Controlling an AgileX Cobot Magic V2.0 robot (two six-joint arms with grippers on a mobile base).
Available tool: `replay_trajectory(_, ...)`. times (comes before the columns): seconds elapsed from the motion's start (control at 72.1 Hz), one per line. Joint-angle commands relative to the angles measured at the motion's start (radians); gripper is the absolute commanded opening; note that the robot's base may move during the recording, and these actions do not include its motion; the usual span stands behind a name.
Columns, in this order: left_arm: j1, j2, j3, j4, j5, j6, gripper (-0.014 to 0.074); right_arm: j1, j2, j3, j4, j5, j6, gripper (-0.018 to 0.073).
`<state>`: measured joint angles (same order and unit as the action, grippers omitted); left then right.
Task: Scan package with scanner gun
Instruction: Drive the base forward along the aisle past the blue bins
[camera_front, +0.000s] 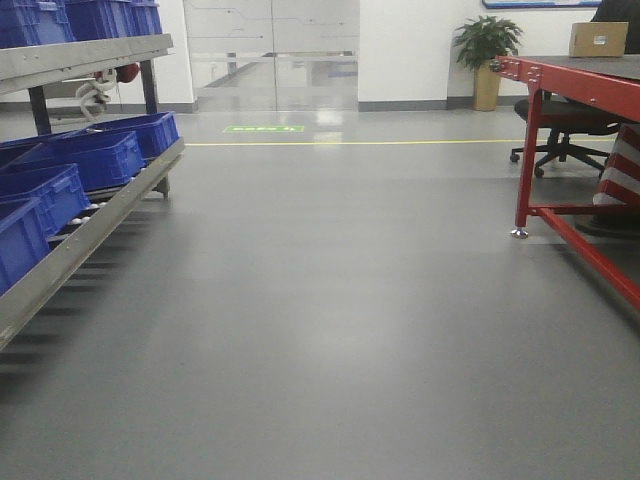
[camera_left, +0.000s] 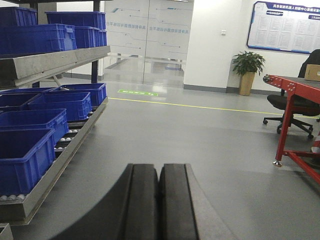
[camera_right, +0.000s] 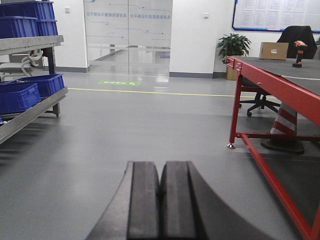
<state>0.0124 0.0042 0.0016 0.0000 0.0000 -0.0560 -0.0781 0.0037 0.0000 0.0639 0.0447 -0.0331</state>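
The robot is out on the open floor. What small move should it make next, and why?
Probably drive forward and to the right, toward the red table. The package and the scanner gun stand on its far end, well out of reach, and both the left gripper and the right gripper are shut and empty.

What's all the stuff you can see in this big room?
package: one, brown, far end of the table
scanner gun: one, orange and black, standing right of the package
table: one, red frame, right side
bins: many, blue, on the rack
rack: one, grey, left side
plant: one, green, past the table's far end
chair: one, black, behind the table
cone: one, red-and-white striped, under the table
left claw: one, black, shut
right claw: one, black, shut
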Motion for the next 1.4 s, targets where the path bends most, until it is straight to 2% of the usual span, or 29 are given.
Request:
replay_trajectory(0.0, 0.004, -0.004, -0.002, -0.006, -0.018, 0.000, -0.0111, -0.004, -0.004, 0.000, 0.000, -0.017, -0.002, -0.0169)
replay_trajectory(1.387, 0.004, -0.004, -0.002, -0.006, -0.018, 0.000, -0.0111, -0.004, -0.004, 0.000, 0.000, -0.017, -0.002, -0.0169)
